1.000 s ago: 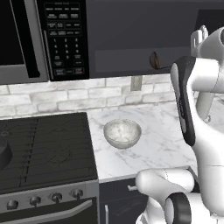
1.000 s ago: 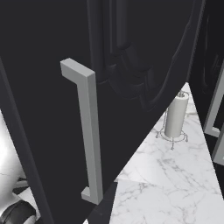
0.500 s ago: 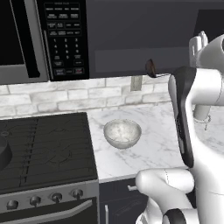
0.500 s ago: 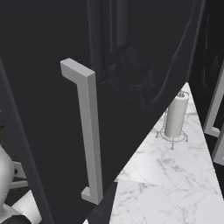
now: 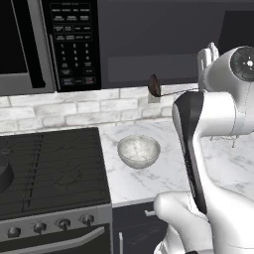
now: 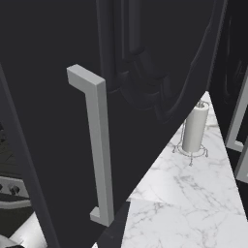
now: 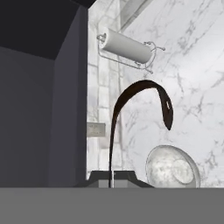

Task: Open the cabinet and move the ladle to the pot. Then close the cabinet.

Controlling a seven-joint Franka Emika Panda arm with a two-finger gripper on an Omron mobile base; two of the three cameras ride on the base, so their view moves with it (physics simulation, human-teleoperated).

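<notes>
Gripper (image 7: 111, 179) clamped on ladle (image 5: 155, 85) handle; ladle held in air above marble worktop (image 5: 149, 178), cup beyond pale bowl (image 5: 139, 151). Cabinet (image 6: 145, 72) door swung open, silver handle (image 6: 97, 145) facing out. Paper towel roll (image 6: 195, 127) upright on worktop.

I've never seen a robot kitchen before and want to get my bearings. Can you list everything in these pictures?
ladle: one, dark brown, held up in the air above the counter, cup towards the microwave
bowl: one, pale speckled, on the marble counter right of the stove
stove: one, black, with silver knobs along its front
pot: one, dark, only an edge visible on the stove at the left border
microwave: one, black with keypad, above the stove
cabinet door: one, charcoal, swung open, with a silver bar handle
paper towel roll: one, white, upright on the counter
gripper: one, dark, shut on the ladle's handle
</notes>
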